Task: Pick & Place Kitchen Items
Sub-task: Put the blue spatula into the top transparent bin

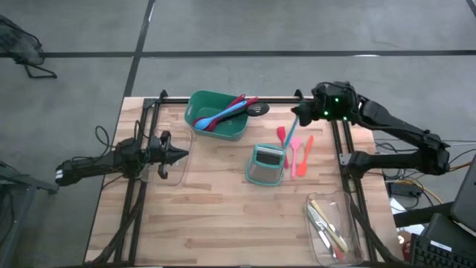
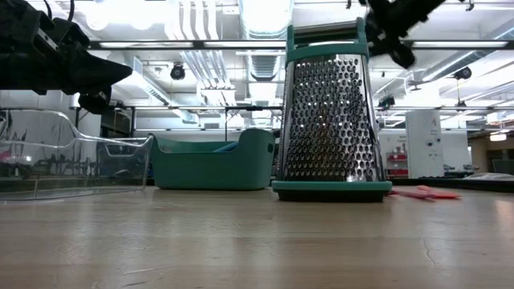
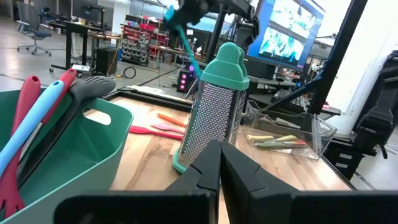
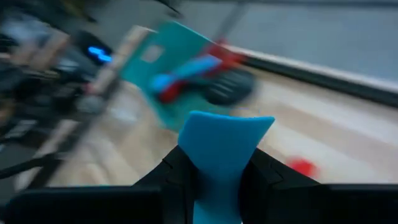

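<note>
Blue spatula clamped between right fingers; left fingers closed, empty.

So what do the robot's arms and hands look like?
Both arms are dark and jointed. The right arm shows small green lights near its wrist. The left hand has two black, wedge-shaped fingers; the right hand has chunky black fingers too.

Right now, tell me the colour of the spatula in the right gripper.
Blue. The spatula held in the right gripper shows best in the right wrist view.
</note>
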Robot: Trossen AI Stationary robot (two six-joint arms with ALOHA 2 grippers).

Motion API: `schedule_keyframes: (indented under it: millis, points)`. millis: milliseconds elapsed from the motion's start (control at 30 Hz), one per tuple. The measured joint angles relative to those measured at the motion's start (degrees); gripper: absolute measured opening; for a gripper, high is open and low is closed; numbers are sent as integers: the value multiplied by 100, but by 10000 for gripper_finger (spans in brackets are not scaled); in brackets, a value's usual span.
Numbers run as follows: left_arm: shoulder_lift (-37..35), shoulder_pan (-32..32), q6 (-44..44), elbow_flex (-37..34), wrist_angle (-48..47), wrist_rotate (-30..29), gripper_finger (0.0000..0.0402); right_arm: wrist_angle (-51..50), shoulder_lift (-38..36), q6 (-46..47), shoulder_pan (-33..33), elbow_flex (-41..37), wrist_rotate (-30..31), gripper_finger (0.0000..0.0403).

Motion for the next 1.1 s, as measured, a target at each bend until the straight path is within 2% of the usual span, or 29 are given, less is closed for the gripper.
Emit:
schedule_keyframes:
  millis: [133,233,500,800,1100]
  points:
    - [0,0,0,1,0,1,10,1134,94,-258,616,2,43,75]
    - [0,-1,0,0,0,0,10,1799,187,-412,981,4,305,72]
    - [0,-1,0,0,2,2,10,2049,663,-2125,1382,438,1648,73]
    - [0,1,0,0,2,2,10,3035,1657,-3590,1867,1340,1670,68]
    - [34,1,164,4,-25,6,10,3371,3134,-4213,2513,2342,1584,68]
